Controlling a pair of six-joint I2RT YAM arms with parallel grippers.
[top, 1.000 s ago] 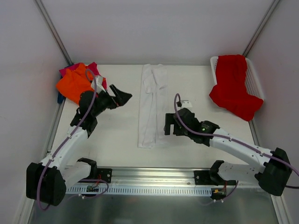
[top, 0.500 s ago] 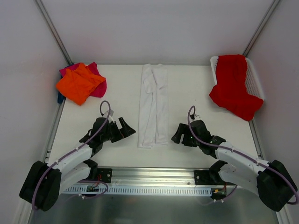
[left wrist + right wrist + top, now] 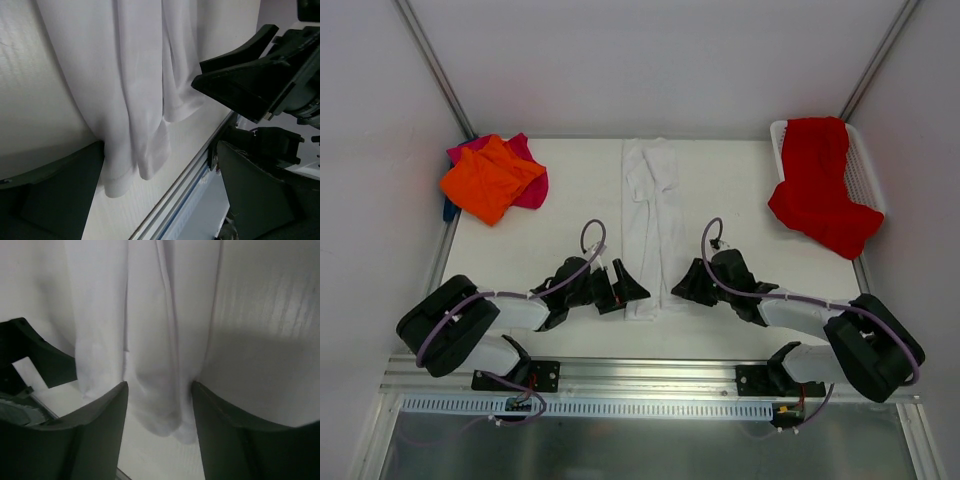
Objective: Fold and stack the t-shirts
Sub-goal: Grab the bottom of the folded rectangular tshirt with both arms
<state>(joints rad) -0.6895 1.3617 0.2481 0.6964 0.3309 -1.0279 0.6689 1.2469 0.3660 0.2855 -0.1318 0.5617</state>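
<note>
White tabletop [image 3: 570, 220] carries the white t-shirt [image 3: 653, 215], folded into a long strip down the middle; my left gripper [image 3: 627, 288] and right gripper [image 3: 683, 288] flank its near hem, the left jaws spread apart, the right jaws closing

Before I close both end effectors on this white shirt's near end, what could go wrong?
The near hem of the white t-shirt lies in uneven layers; a pinch may catch only some, undoing the fold. The left end effector and right end effector sit close and could collide.

White tabletop [image 3: 570, 215]; plain pale walls [image 3: 650, 70] on three sides; metal rail [image 3: 650, 372] along near edge; even light.
</note>
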